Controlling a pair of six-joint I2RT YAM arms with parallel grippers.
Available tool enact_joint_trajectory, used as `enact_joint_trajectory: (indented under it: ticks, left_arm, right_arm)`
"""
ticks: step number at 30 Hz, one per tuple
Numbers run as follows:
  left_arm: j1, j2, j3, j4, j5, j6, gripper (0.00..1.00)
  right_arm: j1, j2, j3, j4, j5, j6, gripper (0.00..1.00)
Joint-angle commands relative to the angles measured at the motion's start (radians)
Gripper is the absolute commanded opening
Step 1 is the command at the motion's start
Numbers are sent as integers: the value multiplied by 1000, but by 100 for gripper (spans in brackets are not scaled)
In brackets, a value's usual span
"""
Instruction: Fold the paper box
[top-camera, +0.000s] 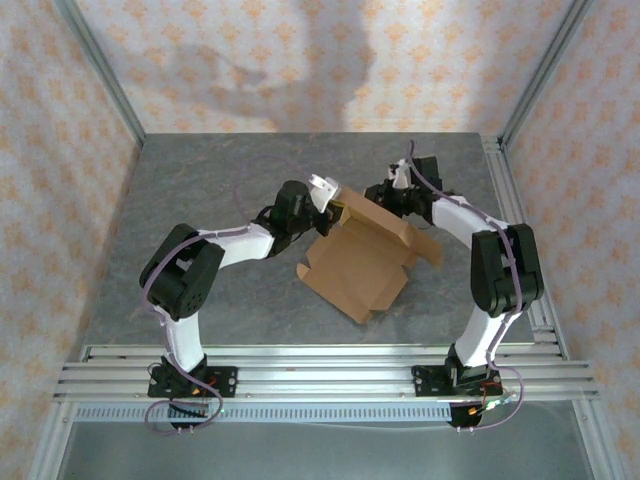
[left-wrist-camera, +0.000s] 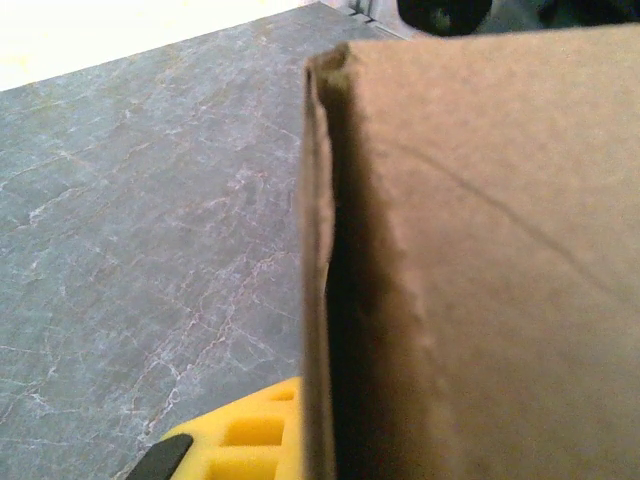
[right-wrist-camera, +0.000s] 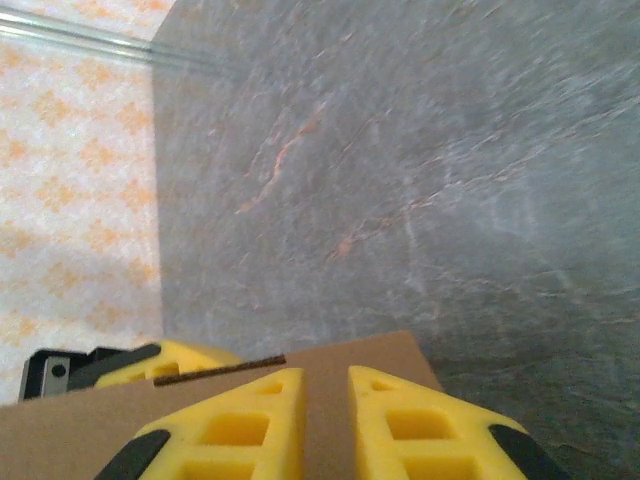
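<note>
The paper box (top-camera: 362, 262) in the middle of the table (top-camera: 200, 180) is only partly folded, far flap (top-camera: 375, 215) raised and the rest lying open, as my nearly closed right gripper (right-wrist-camera: 325, 415) presses that flap empty-handed, while cardboard hides my left gripper's (top-camera: 337, 207) opening.

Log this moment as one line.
paper box: partly folded, far panel raised | left hand: at panel's edge, grip unclear | right hand: at cardboard, grip unclear

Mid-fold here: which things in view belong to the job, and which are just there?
Job: paper box; left gripper; right gripper, both at the box's far edge.
Just there: table; aluminium rails along the near edge; patterned walls.
</note>
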Motion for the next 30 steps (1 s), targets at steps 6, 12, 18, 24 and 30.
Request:
enact_joint_trajectory:
  ticks: [6,12,18,24,30]
  left_arm:
    - [-8,22,104,-24,-41,-68,0]
    - [-8,36,140,-69,-60,-84,0]
    - [3,36,121,-39,-80,-119,0]
    - [24,21,83,-9,-63,-140,0]
    - [66,4,28,85,-31,-235,0]
  right_arm:
    - [69,-17,-39,90,-128,-12,18]
    - [90,-30,-4,-33,-82,-111,18]
    - [84,-59,32,-85,-20,-143,20]
    - [5,-106,38,-53,57,-70,34]
    - [-97,-207,1,-52,178,-39,58]
